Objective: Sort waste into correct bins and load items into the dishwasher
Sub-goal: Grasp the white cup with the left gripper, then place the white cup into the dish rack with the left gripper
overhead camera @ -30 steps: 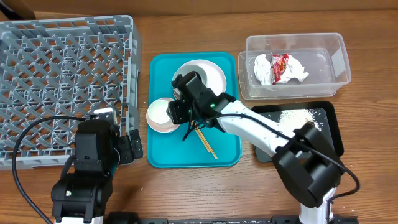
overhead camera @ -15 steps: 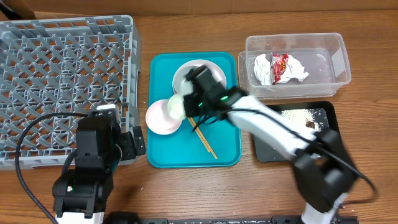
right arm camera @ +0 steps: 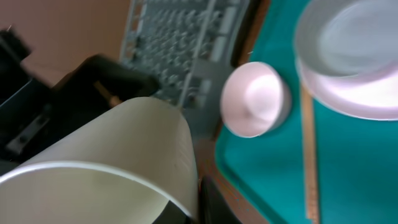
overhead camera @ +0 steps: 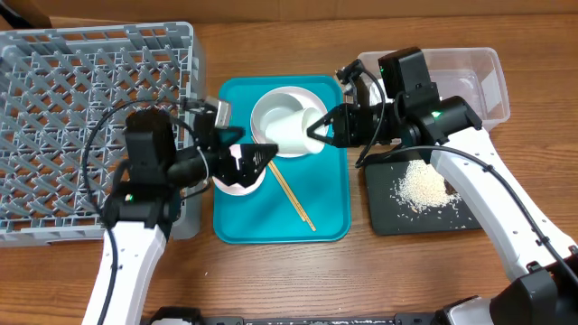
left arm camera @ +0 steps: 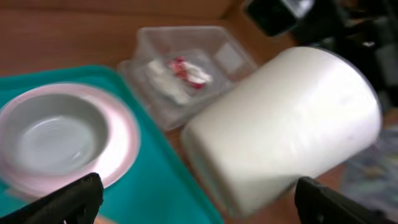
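My right gripper (overhead camera: pixel 318 128) is shut on the small white cup (overhead camera: pixel 291 134) and holds it on its side above the white plate (overhead camera: pixel 278 101) on the teal tray (overhead camera: pixel 325 226). In the right wrist view the cup (right arm camera: pixel 93 168) fills the lower left beside my right gripper (right arm camera: pixel 202 202). My left gripper (overhead camera: pixel 260 156) is open above the pale pink bowl (overhead camera: pixel 233 179), with its tips close to the cup (left arm camera: pixel 286 124). Two chopsticks (overhead camera: pixel 293 203) lie on the teal tray. The napkin and red wrapper (left arm camera: pixel 180 71) lie in the clear tub (overhead camera: pixel 483 86). Rice (overhead camera: pixel 420 187) lies in the black tray (overhead camera: pixel 384 221).
The grey dish rack (overhead camera: pixel 90 81) stands at the left, close to the teal tray. In the right wrist view I see the pink bowl (right arm camera: pixel 255 99), the plate (right arm camera: pixel 348 56), a chopstick (right arm camera: pixel 309 155) and the rack (right arm camera: pixel 186 43). Both arms cross over the tray.
My right gripper has lifted the cup off the tray and pulled back to the right. My left arm has reached from the front left over the tray towards the cup.
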{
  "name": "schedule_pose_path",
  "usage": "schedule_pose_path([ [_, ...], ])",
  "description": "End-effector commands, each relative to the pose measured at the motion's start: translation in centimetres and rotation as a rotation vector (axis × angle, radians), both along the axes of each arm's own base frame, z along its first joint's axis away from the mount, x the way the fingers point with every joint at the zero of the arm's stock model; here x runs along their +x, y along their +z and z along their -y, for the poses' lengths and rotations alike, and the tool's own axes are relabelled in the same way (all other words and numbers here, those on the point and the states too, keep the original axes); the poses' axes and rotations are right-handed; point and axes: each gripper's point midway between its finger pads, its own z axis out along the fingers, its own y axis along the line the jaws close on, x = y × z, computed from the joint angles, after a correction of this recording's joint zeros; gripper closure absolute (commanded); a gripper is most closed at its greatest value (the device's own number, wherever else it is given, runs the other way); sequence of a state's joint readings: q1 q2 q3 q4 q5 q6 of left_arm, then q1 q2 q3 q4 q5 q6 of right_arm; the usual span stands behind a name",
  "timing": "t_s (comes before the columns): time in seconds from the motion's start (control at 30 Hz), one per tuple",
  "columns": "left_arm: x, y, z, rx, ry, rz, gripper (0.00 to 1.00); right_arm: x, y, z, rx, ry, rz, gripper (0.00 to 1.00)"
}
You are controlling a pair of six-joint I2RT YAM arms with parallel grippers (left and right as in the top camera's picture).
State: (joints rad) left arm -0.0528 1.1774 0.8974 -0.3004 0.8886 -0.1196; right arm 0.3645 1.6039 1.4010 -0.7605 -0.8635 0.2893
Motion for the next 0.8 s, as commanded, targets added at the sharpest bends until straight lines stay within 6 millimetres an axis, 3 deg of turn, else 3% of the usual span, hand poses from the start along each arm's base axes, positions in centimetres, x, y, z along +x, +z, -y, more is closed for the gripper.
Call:
schedule_pose_path([
  [0.0,-3.0,3.5,3.1,-0.196,-0.343,0.092,0.00,-1.7,2.2,-1.0,0.122,0.116,0.000,0.96],
  [0.2,-4.0,4.2,3.7,-0.267,-0.466,0.108,0.03,-3.3,4.8,-1.8,0.270,0.232,0.001,0.96],
  [0.27,-4.3,4.6,3.7,-0.276,-0.491,0.128,0.08,-3.3,4.9,-1.8,0.272,0.234,0.007,0.96],
  [0.53,-4.1,5.1,3.7,-0.267,-0.498,0.179,0.08,-3.4,4.8,-1.8,0.269,0.232,-0.006,0.96],
  [0.77,-4.0,5.4,3.7,-0.261,-0.503,0.212,0.23,-3.5,4.7,-1.7,0.266,0.231,-0.017,0.96],
])
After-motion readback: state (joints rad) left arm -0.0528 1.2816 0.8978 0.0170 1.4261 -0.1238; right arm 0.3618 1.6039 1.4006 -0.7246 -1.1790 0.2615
